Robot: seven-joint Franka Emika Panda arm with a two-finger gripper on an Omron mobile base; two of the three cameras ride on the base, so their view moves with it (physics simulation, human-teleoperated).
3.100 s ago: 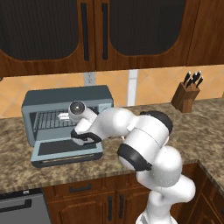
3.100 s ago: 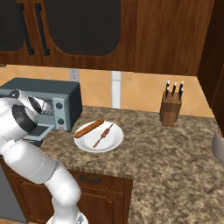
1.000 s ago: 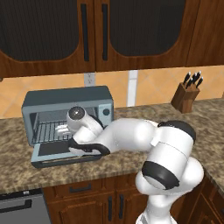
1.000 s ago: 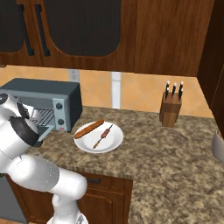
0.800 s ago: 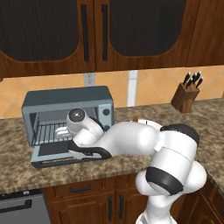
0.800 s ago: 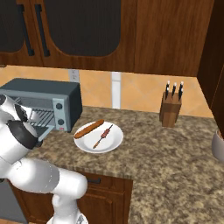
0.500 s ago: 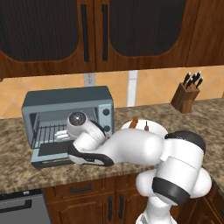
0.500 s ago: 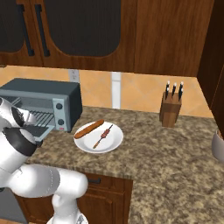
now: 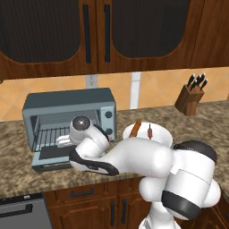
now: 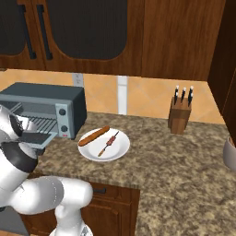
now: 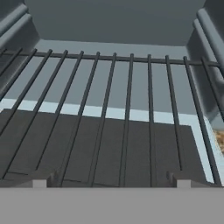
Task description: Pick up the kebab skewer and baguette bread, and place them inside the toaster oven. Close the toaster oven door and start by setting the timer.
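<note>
The blue-grey toaster oven (image 9: 69,114) (image 10: 44,107) stands on the counter with its door (image 9: 50,159) folded down flat. My gripper (image 9: 61,143) hangs just in front of the opening, above the door, open and holding nothing. In the hand view the gripper (image 11: 111,181) looks down along the wire rack (image 11: 130,87), with the door's dark glass (image 11: 111,148) beneath. To the right of the oven, the orange-brown baguette (image 9: 135,129) (image 10: 93,136) and the thin kebab skewer (image 9: 149,131) (image 10: 109,143) lie side by side on a white plate (image 10: 115,152).
A wooden knife block (image 9: 191,97) (image 10: 179,115) stands at the back right by the wall. A pale bowl (image 10: 229,154) sits at the counter's right edge. Dark wall cabinets hang above. My white arm's elbow bulges over the counter front between oven and plate.
My hand has sunk a little in front of the oven opening while the elbow swung toward the cameras. The jaws stay open. Oven door, plate and food have not moved.
</note>
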